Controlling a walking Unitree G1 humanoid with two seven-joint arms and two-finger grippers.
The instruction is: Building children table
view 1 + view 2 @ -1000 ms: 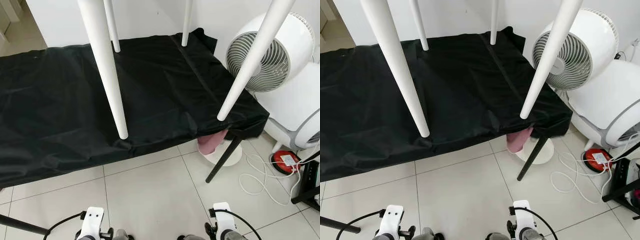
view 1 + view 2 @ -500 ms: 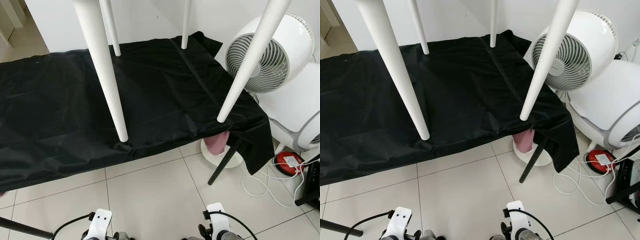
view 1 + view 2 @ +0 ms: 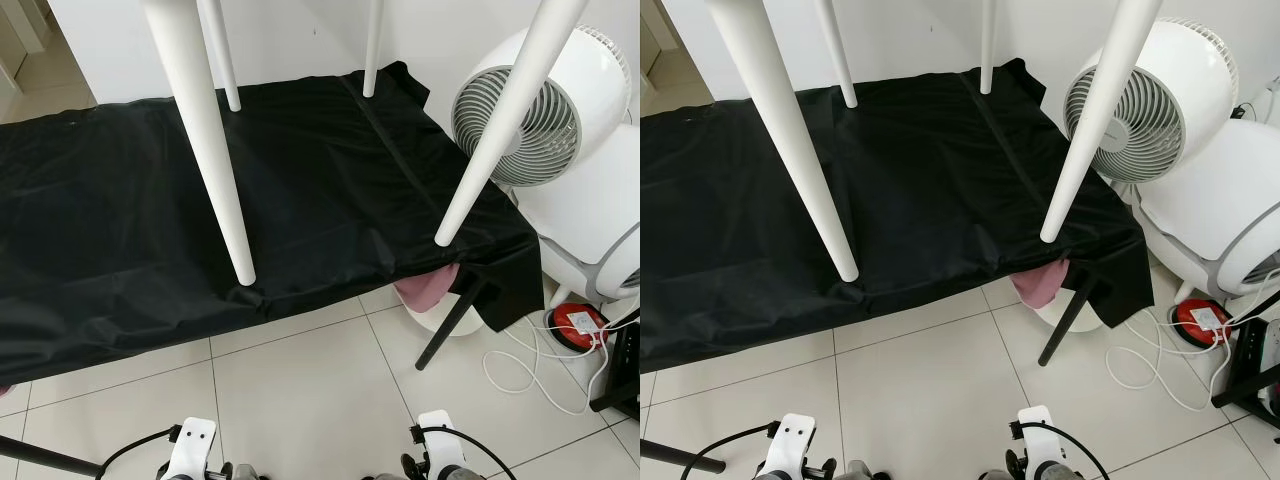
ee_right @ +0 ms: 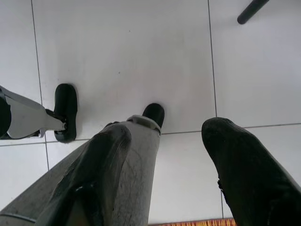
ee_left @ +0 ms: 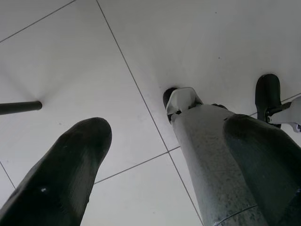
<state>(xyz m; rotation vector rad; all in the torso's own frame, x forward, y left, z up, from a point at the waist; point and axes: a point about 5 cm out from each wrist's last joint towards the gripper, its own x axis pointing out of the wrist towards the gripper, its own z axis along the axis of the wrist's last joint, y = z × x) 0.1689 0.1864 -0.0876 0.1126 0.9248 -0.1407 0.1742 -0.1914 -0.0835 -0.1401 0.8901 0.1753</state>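
Little has shifted in the last half second beyond a small move of the head camera: the black cloth's hanging corner and the pink object beneath it sit slightly differently in frame, and the two wrists lie a touch lower at the bottom edge; four white table legs of the children's table reach down from above the frame, well ahead of and above both grippers, their rounded tips over the black cloth that drapes the low worktop; two legs stand nearer, two farther back by the white wall; left gripper hangs low over the white tiled floor, its two black fingers spread apart and holding nothing, with the robot's own silver leg and black foot between and beyond them; right gripper hangs likewise, fingers parted and empty above the tiles; off to the right gripper's side stand a white round fan, a red puck-like device and loose white cables; a black slanted support leg props the worktop's corner.
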